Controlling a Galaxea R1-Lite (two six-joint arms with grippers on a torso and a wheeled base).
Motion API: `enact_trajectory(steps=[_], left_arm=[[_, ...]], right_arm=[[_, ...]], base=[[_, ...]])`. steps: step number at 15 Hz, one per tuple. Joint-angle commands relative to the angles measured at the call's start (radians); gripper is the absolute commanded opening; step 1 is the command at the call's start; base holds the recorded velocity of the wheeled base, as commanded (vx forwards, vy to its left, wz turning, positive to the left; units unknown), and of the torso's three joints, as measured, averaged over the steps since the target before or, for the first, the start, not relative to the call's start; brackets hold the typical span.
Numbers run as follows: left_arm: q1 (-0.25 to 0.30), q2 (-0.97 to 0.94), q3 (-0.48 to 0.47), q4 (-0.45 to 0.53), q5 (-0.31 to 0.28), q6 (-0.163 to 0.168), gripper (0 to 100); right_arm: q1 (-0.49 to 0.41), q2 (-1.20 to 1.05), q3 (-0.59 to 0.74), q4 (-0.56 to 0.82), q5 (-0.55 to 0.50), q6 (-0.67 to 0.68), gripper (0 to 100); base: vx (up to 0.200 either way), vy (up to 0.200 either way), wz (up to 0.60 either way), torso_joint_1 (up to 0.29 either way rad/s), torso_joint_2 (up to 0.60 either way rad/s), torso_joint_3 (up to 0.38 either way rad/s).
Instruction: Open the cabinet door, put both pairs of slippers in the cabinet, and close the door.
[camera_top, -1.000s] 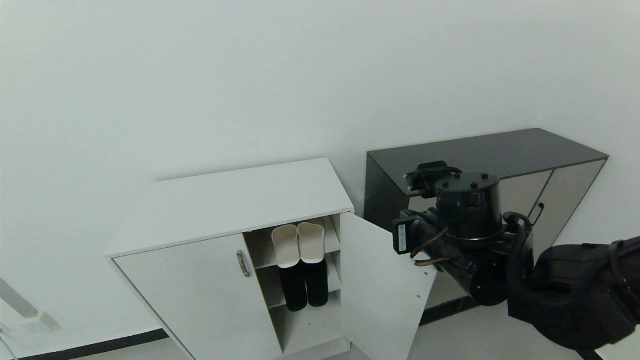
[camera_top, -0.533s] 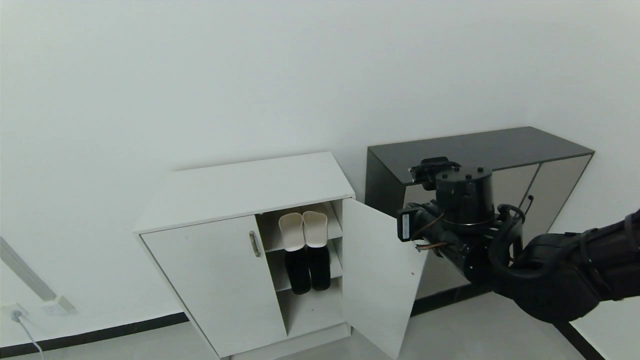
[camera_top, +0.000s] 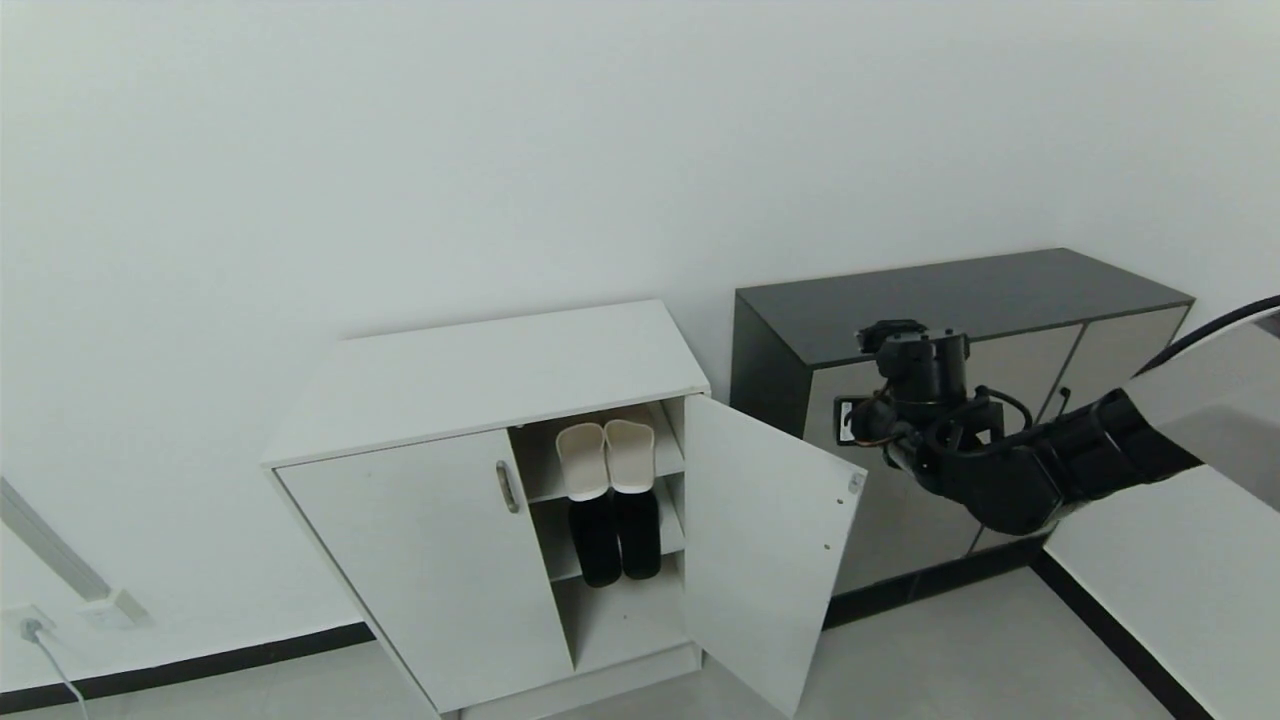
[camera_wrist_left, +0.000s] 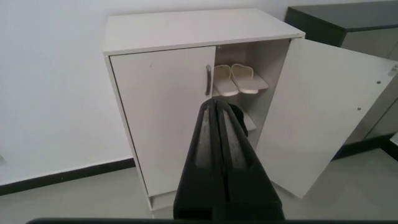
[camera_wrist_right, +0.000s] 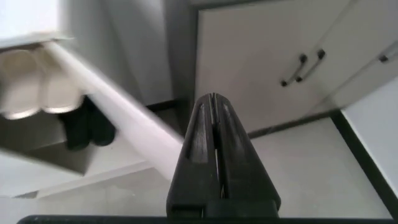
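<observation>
The white cabinet (camera_top: 480, 385) stands against the wall with its left door closed and its right door (camera_top: 765, 540) swung open. Inside, a white pair of slippers (camera_top: 605, 458) rests on the upper shelf and a black pair (camera_top: 615, 535) on the shelf below. My right arm (camera_top: 1000, 470) is stretched out on the outer side of the open door, near its free edge. In the right wrist view my right gripper (camera_wrist_right: 213, 106) is shut and empty, with the door's edge (camera_wrist_right: 118, 106) just ahead. My left gripper (camera_wrist_left: 216, 109) is shut and empty, in front of the closed left door (camera_wrist_left: 161, 106).
A dark cabinet (camera_top: 950, 290) with grey doors and handles (camera_wrist_right: 301, 68) stands right of the white one, close behind the open door. A wall socket with a cable (camera_top: 30, 630) sits low on the wall at far left. Bare floor (camera_top: 930, 670) lies in front.
The head camera shifted early on. Since then my right arm has stretched out, away from the camera and to the right, toward the door's outer side. The door and slippers have not moved.
</observation>
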Motion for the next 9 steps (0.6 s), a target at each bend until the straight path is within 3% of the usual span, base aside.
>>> enact_trajectory(steps=[1,4,9], left_arm=[[0.000,0.001,0.000,0.000,0.001,0.000,0],[0.000,0.001,0.000,0.000,0.001,0.000,0],[0.000,0.001,0.000,0.000,-0.001,0.000,0]], right_arm=[[-0.038,0.092,-0.039,-0.003,0.008,0.000,0],[-0.065,0.137,-0.051,-0.004,0.080,0.008,0],[-0.069,0.175,-0.051,-0.003,0.108,0.009,0]], base=[[0.000,0.000,0.00,0.000,0.00,0.000],[0.000,0.000,0.00,0.000,0.00,0.000],[0.000,0.000,0.00,0.000,0.00,0.000]])
